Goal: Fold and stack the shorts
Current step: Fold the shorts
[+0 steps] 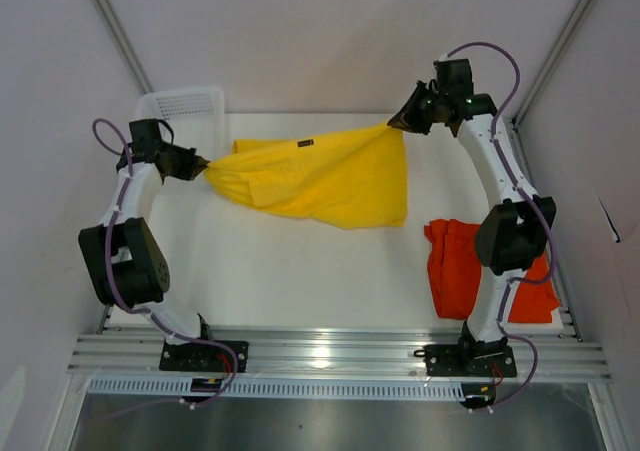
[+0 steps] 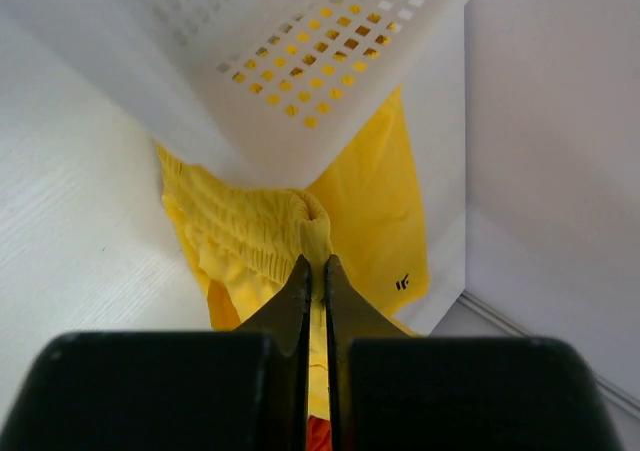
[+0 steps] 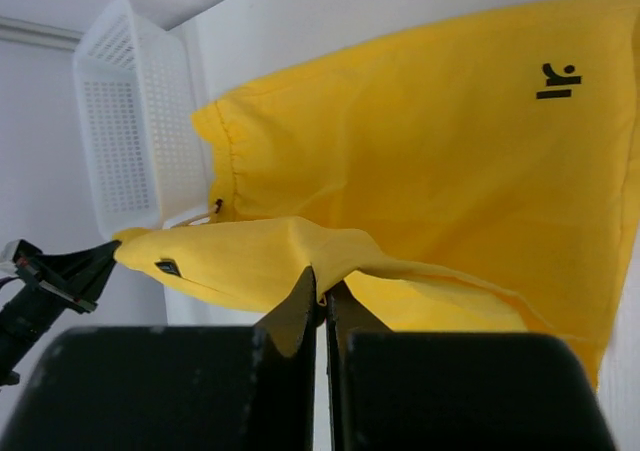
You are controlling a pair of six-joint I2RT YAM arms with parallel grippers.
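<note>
Two shorts are here: one yellow shorts (image 1: 320, 176) and one orange-red shorts (image 1: 455, 271). There is one white basket (image 1: 180, 101), one table (image 1: 300, 276), and two grippers: one left gripper (image 1: 200, 164), one right gripper (image 1: 395, 123).

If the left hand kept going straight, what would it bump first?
The left gripper would probably push into the yellow shorts it pinches; they stretch ahead. The white basket looks off that line.
</note>
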